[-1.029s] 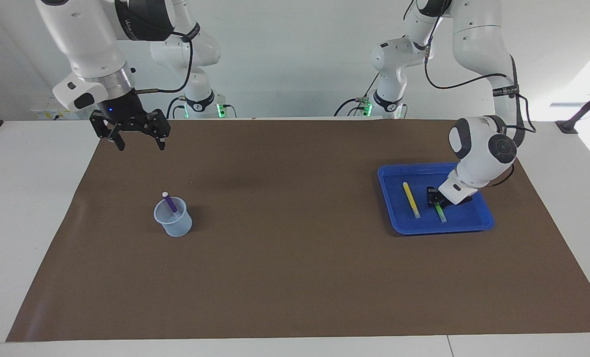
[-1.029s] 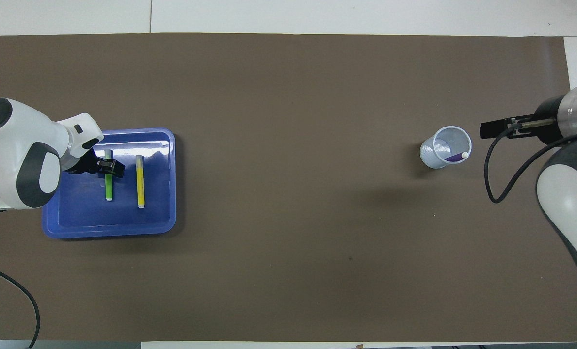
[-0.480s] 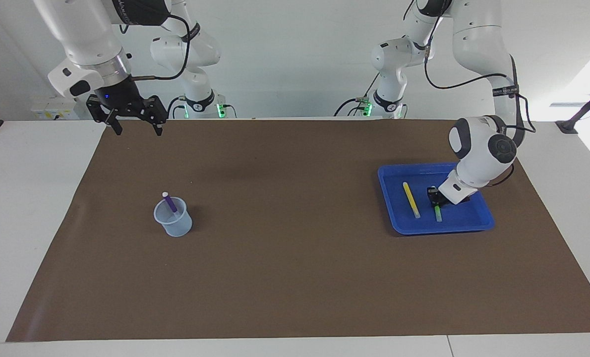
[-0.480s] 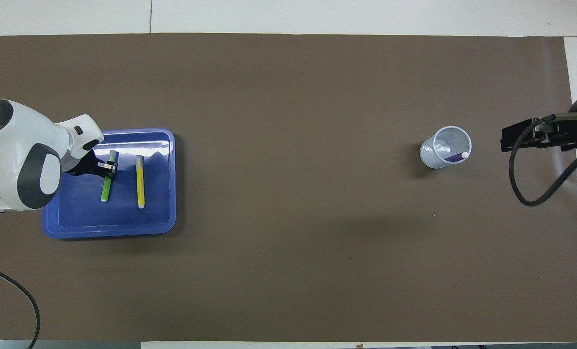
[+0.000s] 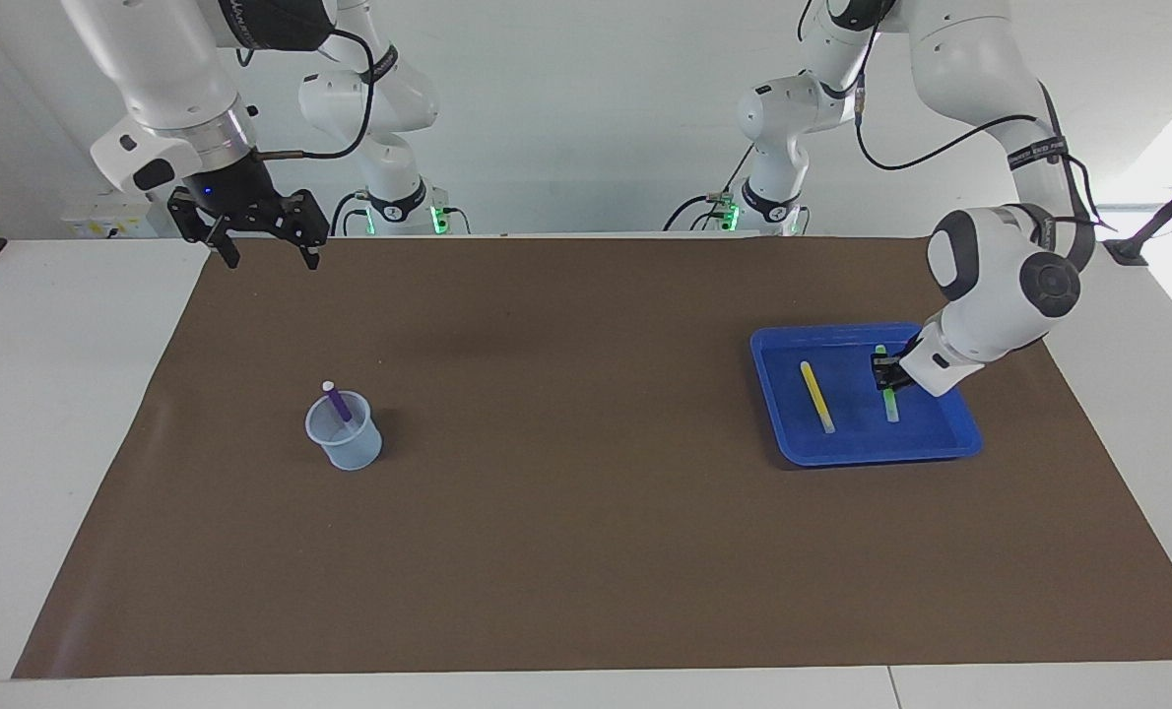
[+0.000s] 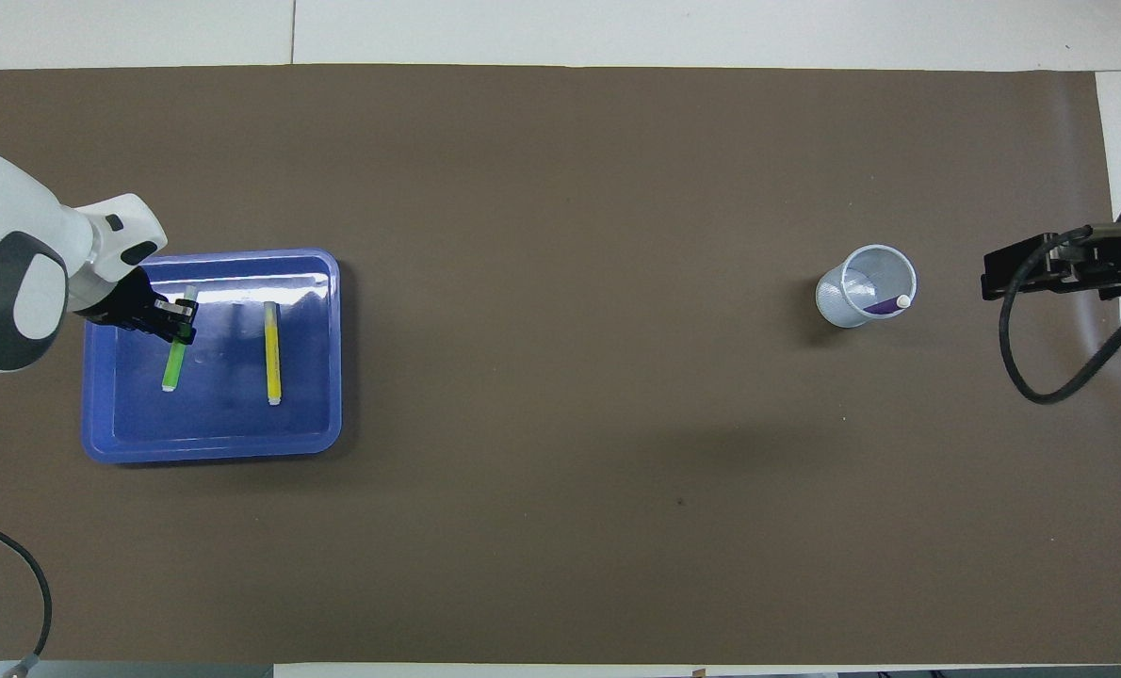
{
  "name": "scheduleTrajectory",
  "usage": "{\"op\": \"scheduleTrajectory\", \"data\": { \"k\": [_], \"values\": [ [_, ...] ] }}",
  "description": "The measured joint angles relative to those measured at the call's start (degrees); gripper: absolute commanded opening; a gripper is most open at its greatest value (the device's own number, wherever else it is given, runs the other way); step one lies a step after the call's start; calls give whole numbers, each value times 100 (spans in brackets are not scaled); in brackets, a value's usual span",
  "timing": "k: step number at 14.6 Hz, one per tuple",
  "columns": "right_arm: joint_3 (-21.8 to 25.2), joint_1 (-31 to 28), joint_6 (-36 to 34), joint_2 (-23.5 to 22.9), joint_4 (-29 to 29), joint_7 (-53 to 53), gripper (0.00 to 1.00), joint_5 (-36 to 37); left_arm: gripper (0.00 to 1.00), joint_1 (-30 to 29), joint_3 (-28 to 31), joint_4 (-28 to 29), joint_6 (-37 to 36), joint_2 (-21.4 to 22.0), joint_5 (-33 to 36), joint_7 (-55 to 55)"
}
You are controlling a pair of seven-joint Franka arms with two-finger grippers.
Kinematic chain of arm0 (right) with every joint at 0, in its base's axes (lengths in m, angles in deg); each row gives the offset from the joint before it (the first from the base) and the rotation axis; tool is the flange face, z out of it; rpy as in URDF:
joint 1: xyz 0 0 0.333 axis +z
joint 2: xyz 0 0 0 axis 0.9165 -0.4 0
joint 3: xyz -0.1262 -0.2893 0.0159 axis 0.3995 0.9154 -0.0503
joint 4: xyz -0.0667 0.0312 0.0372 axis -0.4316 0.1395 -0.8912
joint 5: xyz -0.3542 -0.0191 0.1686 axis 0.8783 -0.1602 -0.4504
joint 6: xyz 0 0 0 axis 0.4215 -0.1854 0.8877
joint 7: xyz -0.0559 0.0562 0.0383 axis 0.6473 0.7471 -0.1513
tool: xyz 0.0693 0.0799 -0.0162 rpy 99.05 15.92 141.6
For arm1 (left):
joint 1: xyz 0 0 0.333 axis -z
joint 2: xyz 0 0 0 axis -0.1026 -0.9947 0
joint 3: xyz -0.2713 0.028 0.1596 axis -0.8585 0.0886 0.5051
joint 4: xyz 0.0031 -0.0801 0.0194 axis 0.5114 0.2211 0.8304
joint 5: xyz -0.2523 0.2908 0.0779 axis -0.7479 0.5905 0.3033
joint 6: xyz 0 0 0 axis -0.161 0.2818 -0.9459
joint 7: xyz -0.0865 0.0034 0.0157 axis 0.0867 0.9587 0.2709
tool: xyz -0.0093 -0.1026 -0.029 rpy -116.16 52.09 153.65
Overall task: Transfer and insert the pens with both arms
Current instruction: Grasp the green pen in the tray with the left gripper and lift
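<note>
The left gripper [image 5: 885, 372] is clamped on the green pen [image 5: 888, 399] over the blue tray [image 5: 872, 453], the pen tilted with one end raised above the tray floor. The yellow pen [image 5: 816, 396] lies flat in the tray, beside the green one and apart from it. The tray sits on the brown mat [image 5: 586, 512] toward the left arm's end of the table.

The right gripper [image 5: 263, 241] hangs with its fingers spread apart, holding nothing — it is over the mat at the right arm's end, near the middle of that end. The purple pen [image 5: 338, 402] leans inside the pale cup [image 5: 346, 438], white cap up.
</note>
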Motion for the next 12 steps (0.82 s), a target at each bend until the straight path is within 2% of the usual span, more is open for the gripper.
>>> {"op": "scheduleTrajectory", "data": {
  "k": [3,6,12],
  "values": [
    [1,-4,0,0,0,0,100,0,0,15,-33,-677,-955,89,-559,884],
    [13,-6,0,0,0,0,100,0,0,58,-166,-1167,-1562,108,-1365,2521],
    [6,-4,0,0,1,0,100,-122,0,155,-386,-1332,-1687,259,-3575,6156]
  ]
}}
